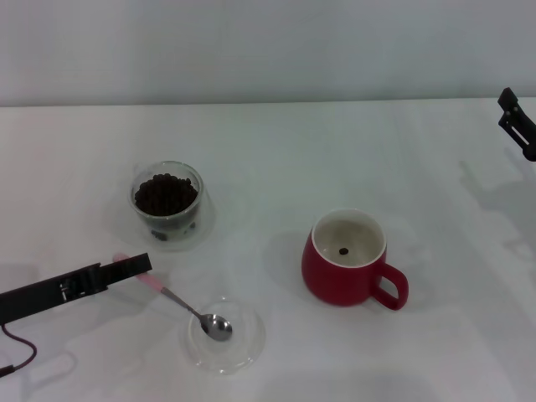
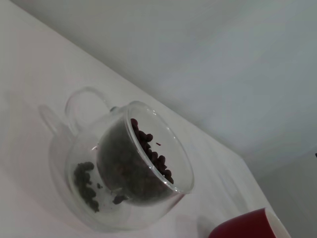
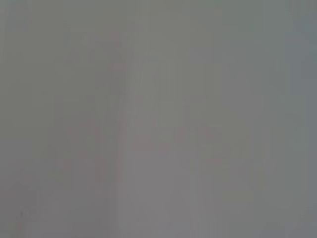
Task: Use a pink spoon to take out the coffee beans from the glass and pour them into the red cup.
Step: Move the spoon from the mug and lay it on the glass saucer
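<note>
The glass (image 1: pixel 167 203) stands at the left middle of the white table and holds the coffee beans (image 1: pixel 166 193). It also shows in the left wrist view (image 2: pixel 163 148) with the beans (image 2: pixel 151 148) inside. The red cup (image 1: pixel 347 260) stands right of centre with its handle toward the front right and one bean (image 1: pixel 344 250) on its white bottom. Its rim shows in the left wrist view (image 2: pixel 242 225). The pink spoon (image 1: pixel 172 296) lies with its metal bowl in a shallow clear dish (image 1: pixel 247 335). My left gripper (image 1: pixel 126 268) is at the spoon's pink handle end and covers part of it. My right gripper (image 1: pixel 517 121) is at the far right edge.
The table's far edge meets a pale wall behind the glass. A thin cable (image 1: pixel 17 352) hangs from my left arm at the front left. The right wrist view shows only a plain grey surface.
</note>
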`<action>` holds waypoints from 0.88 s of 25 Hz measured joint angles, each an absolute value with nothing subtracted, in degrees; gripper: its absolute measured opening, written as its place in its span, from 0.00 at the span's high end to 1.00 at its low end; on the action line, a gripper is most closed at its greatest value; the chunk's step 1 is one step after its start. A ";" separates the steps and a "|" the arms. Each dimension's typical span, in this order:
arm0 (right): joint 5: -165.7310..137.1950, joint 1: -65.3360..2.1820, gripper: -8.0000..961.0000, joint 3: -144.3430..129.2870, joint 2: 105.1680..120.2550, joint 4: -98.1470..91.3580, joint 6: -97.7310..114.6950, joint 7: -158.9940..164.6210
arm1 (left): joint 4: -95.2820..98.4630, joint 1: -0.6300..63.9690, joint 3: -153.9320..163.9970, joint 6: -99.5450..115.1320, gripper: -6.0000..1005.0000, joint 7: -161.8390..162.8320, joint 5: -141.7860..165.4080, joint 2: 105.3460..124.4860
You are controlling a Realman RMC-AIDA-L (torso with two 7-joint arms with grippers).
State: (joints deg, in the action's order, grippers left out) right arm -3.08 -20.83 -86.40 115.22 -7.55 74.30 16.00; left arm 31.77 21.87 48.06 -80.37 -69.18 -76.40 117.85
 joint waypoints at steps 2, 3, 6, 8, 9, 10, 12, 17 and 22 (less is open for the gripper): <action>-3.08 -20.91 0.09 -86.40 115.22 -7.56 74.26 16.00 | 31.71 22.20 48.19 -80.06 0.86 -69.28 -75.77 118.03; -3.07 -20.96 0.09 -86.40 115.23 -7.56 74.23 16.00 | 31.67 22.47 48.31 -79.82 0.86 -69.29 -75.24 118.12; -3.07 -21.06 0.09 -86.40 115.28 -7.56 74.18 16.00 | 31.12 23.46 48.48 -79.57 0.86 -69.43 -73.93 118.25; -3.07 -21.07 0.09 -86.40 115.29 -7.56 74.08 16.00 | 30.54 24.10 48.51 -79.56 0.86 -69.77 -73.46 118.29; -3.07 -21.08 0.09 -86.40 115.29 -7.56 74.04 16.00 | 30.36 24.27 48.50 -79.55 0.86 -70.01 -73.37 118.29; -3.07 -21.08 0.09 -86.40 115.29 -7.56 74.02 16.00 | 30.32 24.36 48.46 -79.55 0.86 -70.31 -73.37 118.30; -3.07 -21.09 0.09 -86.40 115.31 -7.54 73.92 16.00 | 30.29 24.40 48.33 -79.56 0.79 -70.85 -73.42 118.30; -3.07 -21.09 0.09 -86.40 115.31 -7.50 73.56 15.99 | 30.54 24.07 47.82 -79.61 0.64 -71.44 -73.88 118.30; -3.07 -21.10 0.09 -86.39 115.31 -7.47 73.55 16.00 | 30.93 23.40 46.64 -79.45 0.52 -71.82 -73.99 117.97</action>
